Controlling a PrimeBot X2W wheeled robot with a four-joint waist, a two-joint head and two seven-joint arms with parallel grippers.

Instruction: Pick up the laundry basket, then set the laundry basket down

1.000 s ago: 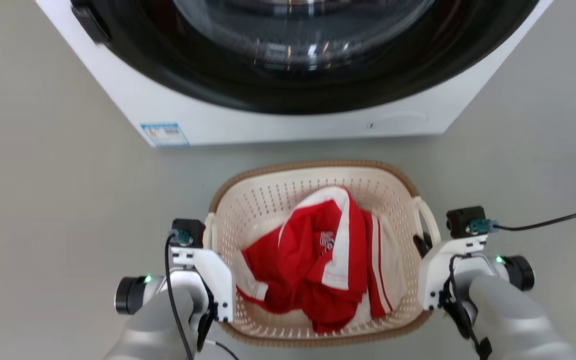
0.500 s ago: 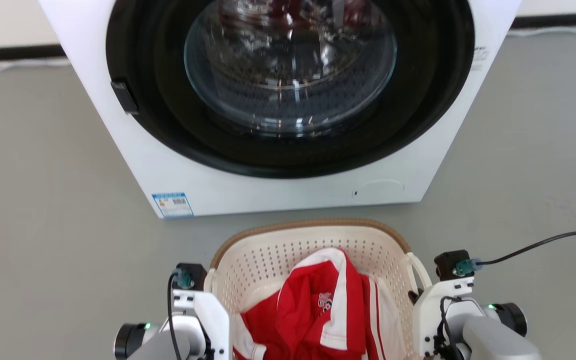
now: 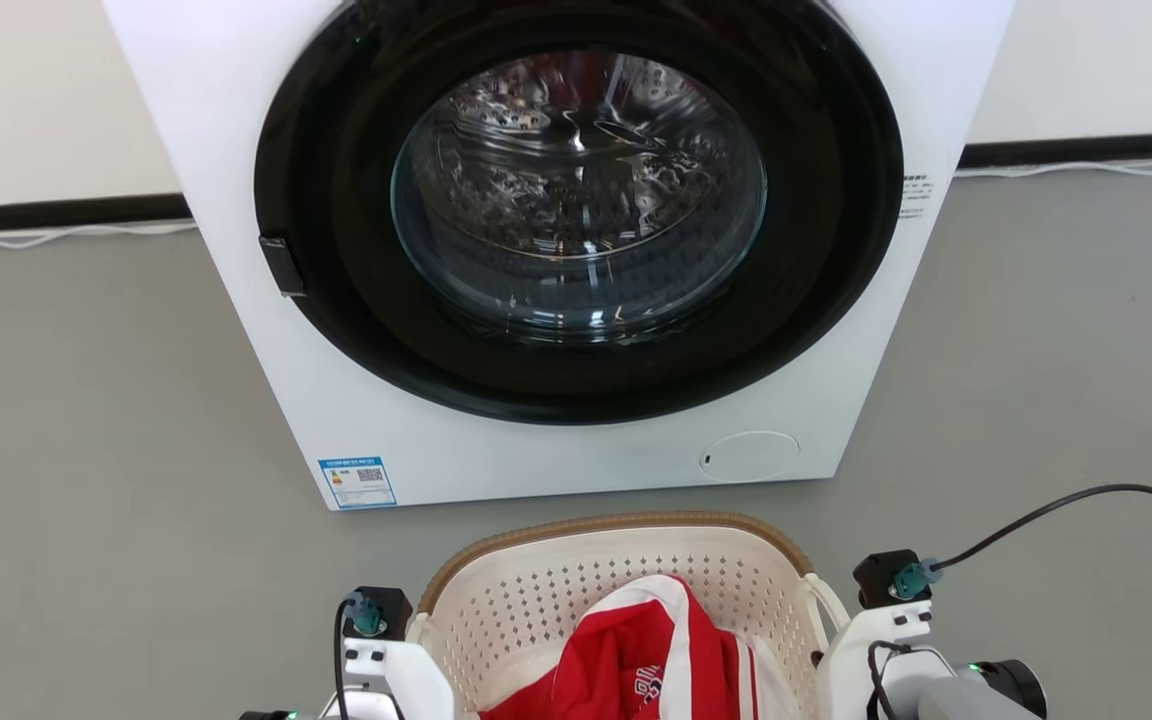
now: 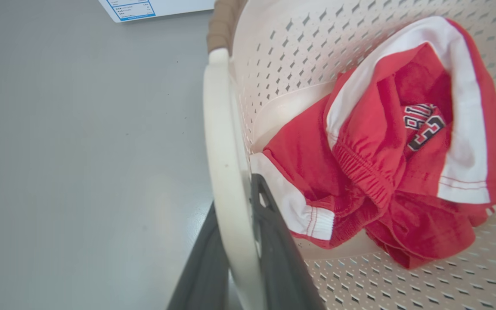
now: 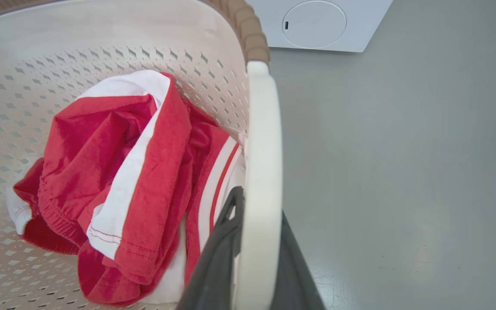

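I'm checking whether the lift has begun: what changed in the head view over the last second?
Mostly the camera: the whole head view swung upward, so the washing machine shows almost whole and the laundry basket sits at the bottom edge. Unchanged: left gripper and right gripper keep their jaws shut on its white handles, red garment inside. Whether it left the floor is unclear.

Left gripper [image 4: 235, 193]: closed around the white side handle of the laundry basket [image 4: 274, 56], one dark finger on the basket side and one on the outer side.
Right gripper [image 5: 260, 202]: it clamps the opposite handle in the same way, a finger on each side.
Left wrist [image 3: 391, 665]: white housing low at the left of the head view.
Right wrist [image 3: 876, 640]: white housing low at the right, at nearly equal height, with the grey forearm [image 3: 966, 702] behind it.
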